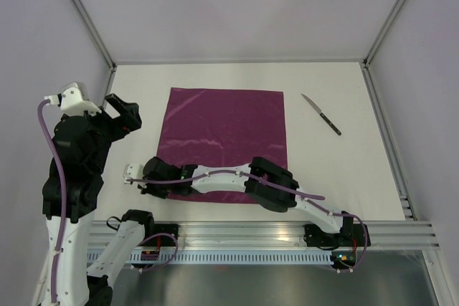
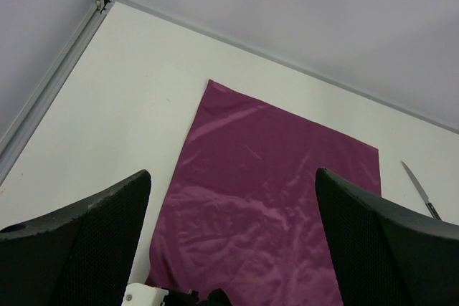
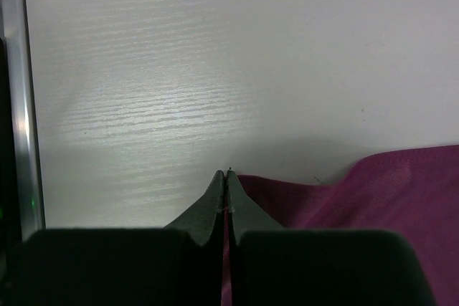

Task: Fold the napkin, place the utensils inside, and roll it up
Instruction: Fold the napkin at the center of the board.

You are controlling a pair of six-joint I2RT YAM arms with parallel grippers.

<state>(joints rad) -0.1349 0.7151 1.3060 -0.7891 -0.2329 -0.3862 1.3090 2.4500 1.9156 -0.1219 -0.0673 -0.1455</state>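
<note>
The left black-and-white robot arm point(image 1: 75, 155) stands reared up at 9 o'clock. Its black two-finger hand point(image 2: 233, 177) is held high, with the fingers point(image 2: 86, 241) spread wide apart. The right black-and-white arm point(image 1: 269, 188) lies low, stretched from its base at 5 o'clock toward 8 o'clock, and its hand point(image 3: 226, 177) is closed tight, pinching a corner of the plum-purple satin napkin point(image 3: 401, 206).

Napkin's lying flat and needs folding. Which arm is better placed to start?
Right. The right pincer is shut on the napkin's near-left corner, cloth lifted beside it, so it can likely pull the fold over. The left pincer hangs open, raised off to the side.
</note>
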